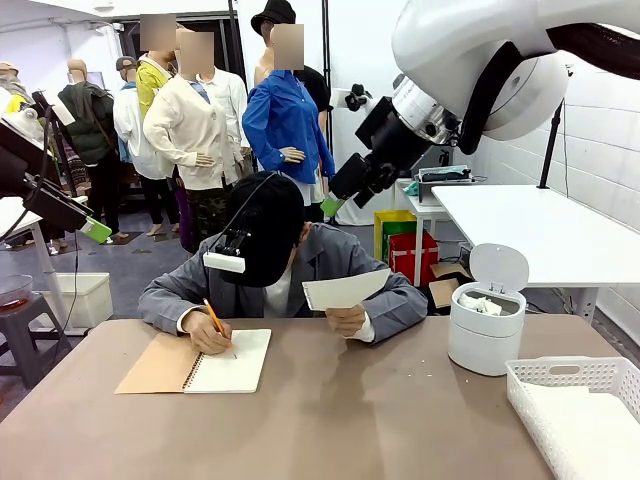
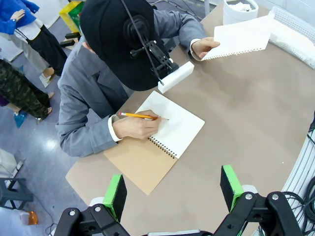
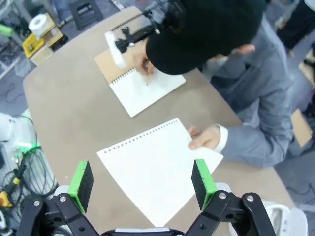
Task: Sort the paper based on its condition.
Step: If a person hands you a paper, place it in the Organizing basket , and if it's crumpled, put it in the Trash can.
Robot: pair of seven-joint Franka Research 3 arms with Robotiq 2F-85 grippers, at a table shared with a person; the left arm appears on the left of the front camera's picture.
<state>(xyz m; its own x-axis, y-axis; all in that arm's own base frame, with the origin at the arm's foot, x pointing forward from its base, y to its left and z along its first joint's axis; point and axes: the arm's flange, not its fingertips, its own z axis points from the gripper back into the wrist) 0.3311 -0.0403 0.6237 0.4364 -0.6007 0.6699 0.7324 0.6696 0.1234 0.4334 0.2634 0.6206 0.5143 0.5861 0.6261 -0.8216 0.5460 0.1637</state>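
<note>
Right wrist view looks down on the sheet of paper (image 3: pixel 157 164). It is flat and smooth, and the person's hand (image 3: pixel 204 138) holds it by one edge, up off the bench (image 3: pixel 64 113). The sheet lies straight ahead of the right gripper (image 3: pixel 141 176), between its two green pads (image 3: pixel 203 176). Those jaws are spread wide with nothing in them. The edge with the little holes is the far one. The left gripper (image 2: pixel 173 189) is spread wide too, but it hangs off to the side of the notebook (image 2: pixel 170 130), well apart from the sheet. So the right arm is nearer. The sheet's near corner is hidden behind the right gripper, and I cannot tell which way its long side runs.
</note>
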